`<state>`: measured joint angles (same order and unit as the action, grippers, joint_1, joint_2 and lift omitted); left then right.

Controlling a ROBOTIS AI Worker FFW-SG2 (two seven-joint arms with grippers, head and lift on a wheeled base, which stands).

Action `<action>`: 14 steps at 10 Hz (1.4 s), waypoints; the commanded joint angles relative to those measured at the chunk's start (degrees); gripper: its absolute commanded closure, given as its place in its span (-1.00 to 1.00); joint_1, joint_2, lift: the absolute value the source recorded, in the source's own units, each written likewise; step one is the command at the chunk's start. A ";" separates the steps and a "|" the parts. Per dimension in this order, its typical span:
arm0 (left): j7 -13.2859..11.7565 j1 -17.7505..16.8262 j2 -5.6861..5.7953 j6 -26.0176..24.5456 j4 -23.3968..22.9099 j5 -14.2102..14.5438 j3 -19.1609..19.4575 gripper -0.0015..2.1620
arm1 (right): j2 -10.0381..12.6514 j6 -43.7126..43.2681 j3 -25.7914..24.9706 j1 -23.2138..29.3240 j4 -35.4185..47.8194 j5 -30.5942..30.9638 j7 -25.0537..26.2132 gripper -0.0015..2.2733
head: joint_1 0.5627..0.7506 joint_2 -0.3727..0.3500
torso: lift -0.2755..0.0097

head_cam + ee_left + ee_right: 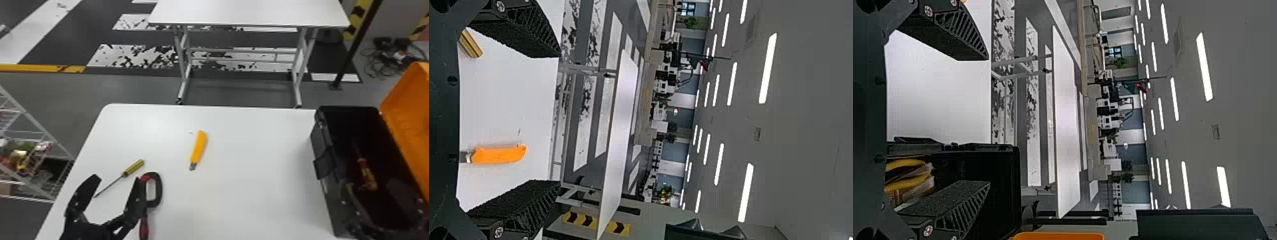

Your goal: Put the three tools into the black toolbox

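Note:
In the head view my left gripper is open above the table's front left, a yellow-handled screwdriver lying between and beyond its fingers. Its right finger overlaps a black-and-red looped tool. A yellow utility knife lies farther right. The left wrist view has the open left gripper, the knife and the screwdriver's handle. Over the black toolbox stands my right gripper, open; the right wrist view has this gripper with one finger over the toolbox.
A red-and-yellow-handled tool lies inside the toolbox, whose orange lid stands raised on the right. Beyond the white work table is another white table. A wire shelf stands off to the left.

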<state>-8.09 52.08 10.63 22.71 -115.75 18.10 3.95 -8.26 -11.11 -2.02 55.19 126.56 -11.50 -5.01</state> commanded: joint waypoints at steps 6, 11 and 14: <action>0.00 0.13 0.00 0.00 0.00 0.09 0.09 -0.91 | 0.00 -0.88 0.09 0.26 0.53 -0.01 0.00 -0.90 | 0.41 0.23 | 0.57; 0.44 0.13 0.00 -0.88 -0.09 1.23 0.09 -0.91 | 0.00 -0.88 0.09 0.26 0.53 -0.01 -0.09 -0.90 | 0.41 0.24 | 0.57; 1.23 -1.89 -0.26 -5.27 2.99 1.23 0.88 -0.92 | 0.00 -0.88 0.26 0.35 0.53 -0.01 -0.27 -0.90 | 0.41 0.28 | 0.57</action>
<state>-6.82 50.64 10.42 18.36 -113.45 19.31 4.66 -8.26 -11.94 -1.81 55.47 127.09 -11.51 -5.35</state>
